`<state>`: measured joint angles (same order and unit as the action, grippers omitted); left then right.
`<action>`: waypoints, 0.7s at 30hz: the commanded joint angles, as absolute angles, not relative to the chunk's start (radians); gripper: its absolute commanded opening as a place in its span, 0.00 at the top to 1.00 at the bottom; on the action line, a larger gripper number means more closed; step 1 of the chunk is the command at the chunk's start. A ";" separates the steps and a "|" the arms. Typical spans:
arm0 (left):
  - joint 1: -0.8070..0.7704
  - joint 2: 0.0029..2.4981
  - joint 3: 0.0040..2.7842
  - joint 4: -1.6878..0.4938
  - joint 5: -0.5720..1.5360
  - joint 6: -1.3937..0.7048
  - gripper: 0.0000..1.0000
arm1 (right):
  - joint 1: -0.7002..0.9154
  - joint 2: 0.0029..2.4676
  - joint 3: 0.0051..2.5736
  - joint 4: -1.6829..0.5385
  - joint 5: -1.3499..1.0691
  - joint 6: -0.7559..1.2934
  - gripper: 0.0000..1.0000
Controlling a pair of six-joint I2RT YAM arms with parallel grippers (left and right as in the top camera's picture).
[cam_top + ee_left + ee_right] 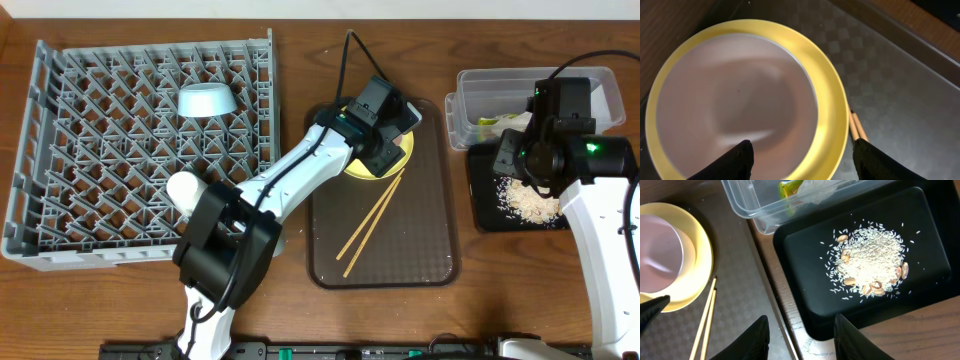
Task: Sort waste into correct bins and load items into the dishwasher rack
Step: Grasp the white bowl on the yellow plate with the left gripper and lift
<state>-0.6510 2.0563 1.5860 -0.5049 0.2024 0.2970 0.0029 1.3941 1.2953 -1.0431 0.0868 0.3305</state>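
Hovering with left pincer (802, 150) spread, empty, astride the rim of the plate (740, 90) on the brown tray (900, 90), chopsticks (856, 127) just beside, and with right pincer (801, 322) parted, gripping nothing, above an edge of the black tray (805, 280) of rice (870, 260), tub (747, 202) just beside, rack (100, 150) far left.

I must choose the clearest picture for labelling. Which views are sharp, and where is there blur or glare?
Overhead: evenly lit and sharp, the rack crisp. Left wrist: softest, the yellow plate close to the lens and blurred, a pale glare streak across it. Right wrist: sharp on the rice in the black tray; white sheen on the plate.
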 commanded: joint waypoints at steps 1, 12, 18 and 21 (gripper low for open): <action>-0.649 2.083 1.588 -0.476 0.189 0.318 0.35 | -0.006 1.393 1.309 -1.046 0.101 0.347 0.60; -0.649 2.138 1.588 -0.467 0.189 0.318 0.35 | -0.006 1.393 1.309 -1.046 0.101 0.344 0.60; -0.648 2.170 1.588 -0.469 0.138 0.318 0.51 | -0.006 1.393 1.309 -1.050 0.101 0.344 0.60; -0.648 2.165 1.588 -0.466 0.107 0.318 0.69 | -0.006 1.393 1.309 -1.055 0.101 0.344 0.60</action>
